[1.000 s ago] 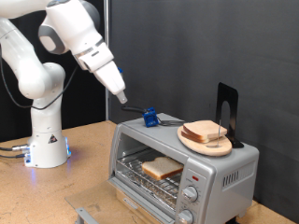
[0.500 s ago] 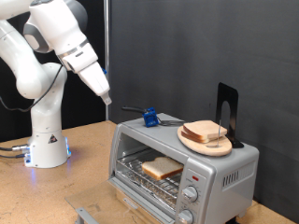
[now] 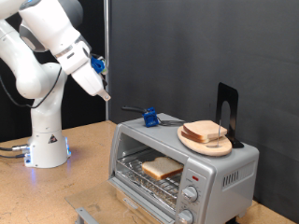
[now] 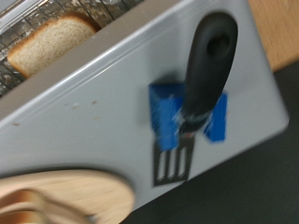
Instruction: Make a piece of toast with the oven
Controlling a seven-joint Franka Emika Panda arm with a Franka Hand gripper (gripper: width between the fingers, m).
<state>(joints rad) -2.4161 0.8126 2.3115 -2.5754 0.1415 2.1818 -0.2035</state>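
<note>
The silver oven (image 3: 217, 171) stands at the exterior view's lower right. One slice of toast (image 3: 161, 168) lies on the wire rack inside it and also shows in the wrist view (image 4: 51, 41). My gripper (image 3: 104, 93) hangs in the air to the exterior view's left of the oven, above its top and apart from it, with nothing between its fingers. The fingers do not show in the wrist view, which looks at the oven top (image 4: 89, 103).
A wooden plate (image 3: 192, 142) with stacked bread slices (image 3: 206, 132) sits on the oven top. A black-handled spatula (image 4: 207, 56) rests in a blue holder (image 3: 149, 117) there. A black stand (image 3: 226, 110) rises behind. The arm's white base (image 3: 45, 140) is at left.
My gripper has drawn back from above the oven's near corner towards the exterior view's left. The toast and the plate have not moved.
</note>
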